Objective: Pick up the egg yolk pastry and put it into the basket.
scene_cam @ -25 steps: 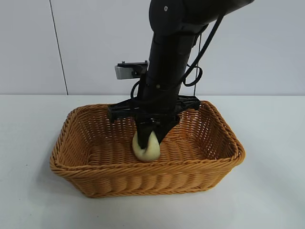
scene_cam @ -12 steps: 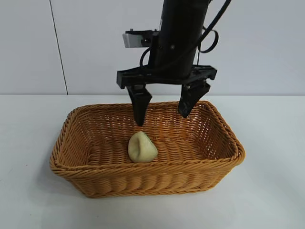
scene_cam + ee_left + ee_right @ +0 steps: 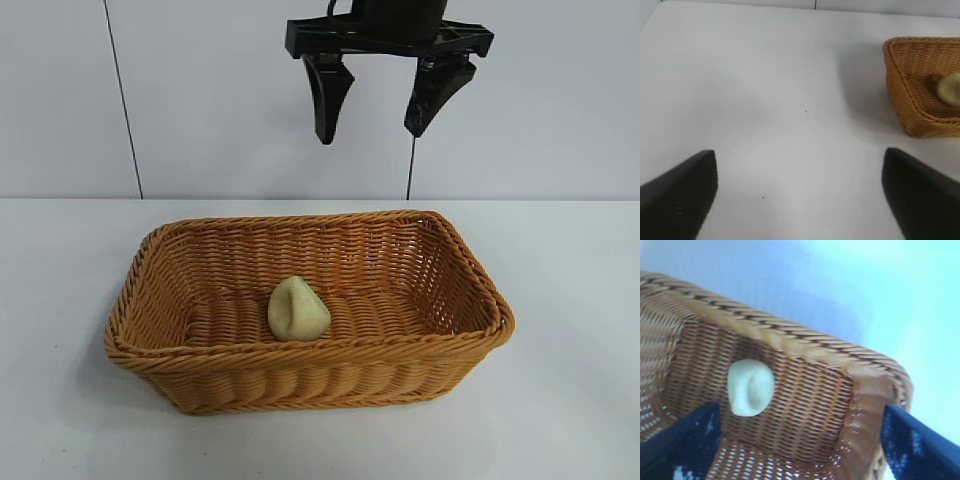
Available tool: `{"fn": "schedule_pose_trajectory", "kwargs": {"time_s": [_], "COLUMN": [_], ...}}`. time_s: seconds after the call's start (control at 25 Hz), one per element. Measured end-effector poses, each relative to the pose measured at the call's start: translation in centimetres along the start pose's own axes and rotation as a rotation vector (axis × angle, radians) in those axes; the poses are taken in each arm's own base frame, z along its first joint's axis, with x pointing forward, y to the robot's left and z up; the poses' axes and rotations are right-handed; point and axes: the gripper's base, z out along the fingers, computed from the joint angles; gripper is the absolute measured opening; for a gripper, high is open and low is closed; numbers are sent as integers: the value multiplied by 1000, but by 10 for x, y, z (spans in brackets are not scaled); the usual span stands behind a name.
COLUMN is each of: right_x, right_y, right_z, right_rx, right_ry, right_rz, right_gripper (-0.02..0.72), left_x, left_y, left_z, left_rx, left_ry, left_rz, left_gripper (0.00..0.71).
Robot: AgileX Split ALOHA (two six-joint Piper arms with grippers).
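The egg yolk pastry [image 3: 297,309], a pale yellow-cream lump with a crease, lies on the floor of the orange-tan wicker basket [image 3: 320,351], left of its middle. My right gripper [image 3: 371,130] hangs open and empty high above the basket, fingers wide apart. In the right wrist view the pastry [image 3: 751,386] lies inside the basket [image 3: 790,338] well below the open gripper [image 3: 800,415]. My left gripper [image 3: 800,165] is open and empty over bare table, off to the side; its view shows the basket [image 3: 897,70] and the pastry [image 3: 950,88] far off.
The basket stands on a white table [image 3: 570,300] with a pale wall behind it. The left arm is out of the exterior view.
My right gripper let go of the pastry, opened wide and rose straight up out of the basket. The pastry stays on the basket floor.
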Motion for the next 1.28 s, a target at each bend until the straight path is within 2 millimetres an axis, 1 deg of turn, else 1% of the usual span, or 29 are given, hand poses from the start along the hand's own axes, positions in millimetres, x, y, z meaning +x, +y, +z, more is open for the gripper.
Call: {"fn": "schedule_pose_trajectory", "kwargs": {"time_s": [0.08, 0.12, 0.24, 0.36, 0.44, 0.48, 0.6, 0.72, 0.8, 0.88, 0.96, 1.04, 1.12, 1.16, 1.28], "right_x": [-3, -5, -7, -4, 0, 3, 7, 10, 11, 17, 30, 50, 76, 91, 141], "right_y": [-21, -36, -83, -135, -162, -174, -194, -201, -201, -199, -195, -188, -180, -175, -159], "right_z": [0, 0, -2, -6, -8, -10, -12, -13, -14, -16, -25, -32, -47, -49, -70], "right_rx": [27, 47, 101, 146, 165, 173, 183, 183, 184, 179, 178, 172, 168, 166, 163], "right_ry": [-4, -7, -12, -14, -14, -14, -12, -9, -8, 6, 17, 50, 67, 90, 110], "right_rz": [32, 54, 142, 247, 300, 321, 361, 373, 370, 369, 369, 367, 362, 360, 348], "right_gripper": [628, 628, 628, 628, 628, 628, 628, 628, 628, 628, 628, 628, 628, 628, 628], "left_x": [0, 0, 0, 0, 0, 0, 0, 0, 0, 0, 0, 0, 0, 0, 0], "left_y": [0, 0, 0, 0, 0, 0, 0, 0, 0, 0, 0, 0, 0, 0, 0], "left_z": [0, 0, 0, 0, 0, 0, 0, 0, 0, 0, 0, 0, 0, 0, 0], "left_rx": [-5, 0, 0, 0, 0, 0, -5, -5, 0, -5, -5, 0, 0, -5, -5], "left_ry": [0, 0, 0, 0, 0, 0, 0, 0, 0, 0, 0, 0, 0, -1, -1], "left_rz": [3, 0, 0, 0, 0, 0, 3, 3, 0, 3, 3, 0, 0, 3, 3], "left_gripper": [643, 643, 643, 643, 643, 643, 643, 643, 643, 643, 643, 643, 643, 643, 643]}}
